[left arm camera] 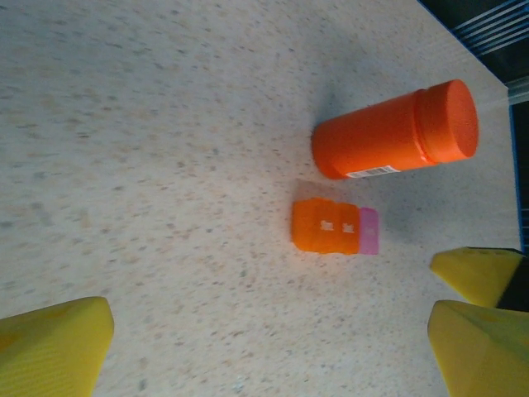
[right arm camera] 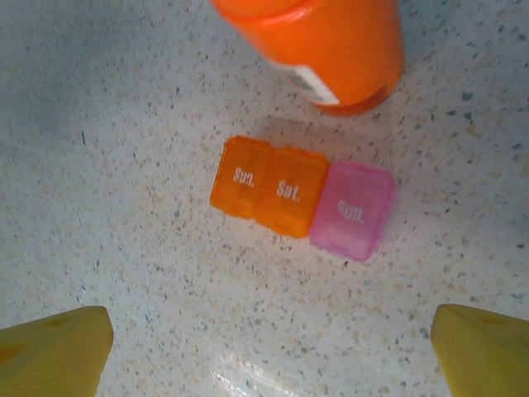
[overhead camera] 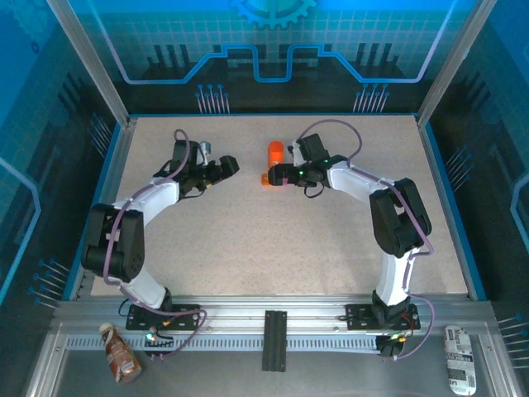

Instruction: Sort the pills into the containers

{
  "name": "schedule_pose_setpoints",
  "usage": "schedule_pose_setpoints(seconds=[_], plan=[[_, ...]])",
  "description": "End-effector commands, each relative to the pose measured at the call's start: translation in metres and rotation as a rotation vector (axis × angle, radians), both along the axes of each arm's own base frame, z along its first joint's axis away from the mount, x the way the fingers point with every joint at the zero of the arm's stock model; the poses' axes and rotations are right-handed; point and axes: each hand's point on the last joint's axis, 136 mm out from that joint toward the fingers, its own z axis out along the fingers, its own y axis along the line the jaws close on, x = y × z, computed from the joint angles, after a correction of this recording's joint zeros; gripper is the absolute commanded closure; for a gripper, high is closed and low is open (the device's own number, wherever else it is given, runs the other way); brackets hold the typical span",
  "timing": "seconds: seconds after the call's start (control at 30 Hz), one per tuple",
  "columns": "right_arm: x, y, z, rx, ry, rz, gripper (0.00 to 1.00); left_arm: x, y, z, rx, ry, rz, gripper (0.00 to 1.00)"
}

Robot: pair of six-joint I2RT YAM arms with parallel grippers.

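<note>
In the right wrist view we find the containers [right arm camera: 302, 198] lying flat on the speckled table [right arm camera: 124, 124] at mid-frame, two orange sections (marked Sun. and Sat.) joined to a pink one at the right end. The orange bottle [right arm camera: 331, 41] stands just above them at the top edge, not touching. The right gripper [right arm camera: 269, 351] is spread wide and empty, with its yellow fingers in the lower corners. The left gripper [left arm camera: 264, 347] is likewise released and grasps nothing.
</note>
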Motion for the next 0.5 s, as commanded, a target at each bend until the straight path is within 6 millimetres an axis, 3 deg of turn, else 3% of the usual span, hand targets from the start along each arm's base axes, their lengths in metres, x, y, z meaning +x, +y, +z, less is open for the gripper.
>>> schedule_pose_setpoints(seconds=[0.0,0.27,0.47], plan=[[0.013,-0.005,0.009,0.113,-0.015,-0.026,0.0,0.015,-0.026,0.012,-0.097,-0.015,-0.017,0.01],[0.021,-0.057,0.004,0.195,0.023,-0.171,0.02,0.041,-0.069,0.004,-0.168,-0.005,-0.041,0.01],[0.027,-0.065,-0.005,0.238,0.062,-0.202,0.08,0.051,-0.085,-0.005,-0.217,-0.007,-0.024,0.01]])
